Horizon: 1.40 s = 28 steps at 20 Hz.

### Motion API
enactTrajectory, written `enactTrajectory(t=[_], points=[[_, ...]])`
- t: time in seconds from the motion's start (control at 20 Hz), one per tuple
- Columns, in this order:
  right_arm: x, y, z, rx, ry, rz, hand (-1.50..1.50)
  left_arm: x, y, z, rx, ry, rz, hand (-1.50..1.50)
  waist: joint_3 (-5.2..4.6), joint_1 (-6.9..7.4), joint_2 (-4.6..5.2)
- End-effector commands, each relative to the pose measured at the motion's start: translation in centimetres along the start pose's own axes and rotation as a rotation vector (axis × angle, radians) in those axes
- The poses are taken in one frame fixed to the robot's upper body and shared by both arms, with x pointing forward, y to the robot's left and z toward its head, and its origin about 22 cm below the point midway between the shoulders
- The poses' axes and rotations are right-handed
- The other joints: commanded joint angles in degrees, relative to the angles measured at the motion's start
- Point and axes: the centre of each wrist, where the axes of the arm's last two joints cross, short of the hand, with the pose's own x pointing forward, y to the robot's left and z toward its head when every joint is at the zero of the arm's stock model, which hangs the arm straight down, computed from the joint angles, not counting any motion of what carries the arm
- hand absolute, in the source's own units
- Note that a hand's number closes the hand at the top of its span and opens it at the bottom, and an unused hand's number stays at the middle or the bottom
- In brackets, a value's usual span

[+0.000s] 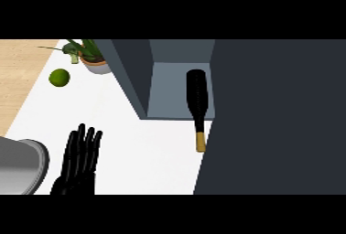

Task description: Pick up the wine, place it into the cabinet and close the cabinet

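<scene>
Head view is showing the left hand (79,157) resting open, fingers spread, near the counter's (148,151) front-left edge, a lime (59,77) and plant (90,55) sitting toward the back-left corner, and the wine (197,103) lying in the cabinet (172,77), its neck sticking out beside the door (277,119).

dark wine bottle (197,98) lying flat, body inside the open grey cabinet (177,87), gold-capped neck out over the counter

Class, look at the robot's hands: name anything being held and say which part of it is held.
Nothing is held. The left hand is open, fingers straight, over the counter; the wine bottle lies apart, partly inside the cabinet.
</scene>
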Motion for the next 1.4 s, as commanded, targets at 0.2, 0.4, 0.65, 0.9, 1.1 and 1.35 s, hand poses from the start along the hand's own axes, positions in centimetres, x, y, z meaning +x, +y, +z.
enactTrajectory(t=[0.2,0.4,0.65,0.9,1.1,1.35], points=[[3.1,3.0,-0.9,0.138,-0.089,-0.107,1.5,3.6,3.6,0.6,-0.001,-0.018,0.02,-1.5,-0.14,1.56,0.06],[3.1,3.3,-2.5,0.139,-0.119,-0.12,1.5,3.9,4.8,0.7,0.016,-0.025,0.008,-1.5,-0.25,2.13,0.12],[3.0,4.5,-5.7,0.151,-0.12,-0.134,1.5,5.1,7.0,0.4,0.004,-0.022,0.016,-1.5,-0.29,2.72,0.13],[3.1,5.7,-9.6,0.109,-0.109,-0.095,1.5,5.8,8.9,0.6,-0.008,-0.022,0.037,-1.5,-0.22,3.06,0.32],[3.9,6.2,-12.3,0.089,-0.088,-0.1,1.5,7.2,11.2,0.1,-0.024,-0.024,0.022,-1.5,-0.17,3.05,0.42],[4.7,5.5,-18.0,0.054,-0.041,-0.089,1.5,7.6,12.6,-0.1,-0.034,-0.035,0.035,-1.5,-0.08,3.71,0.64]])
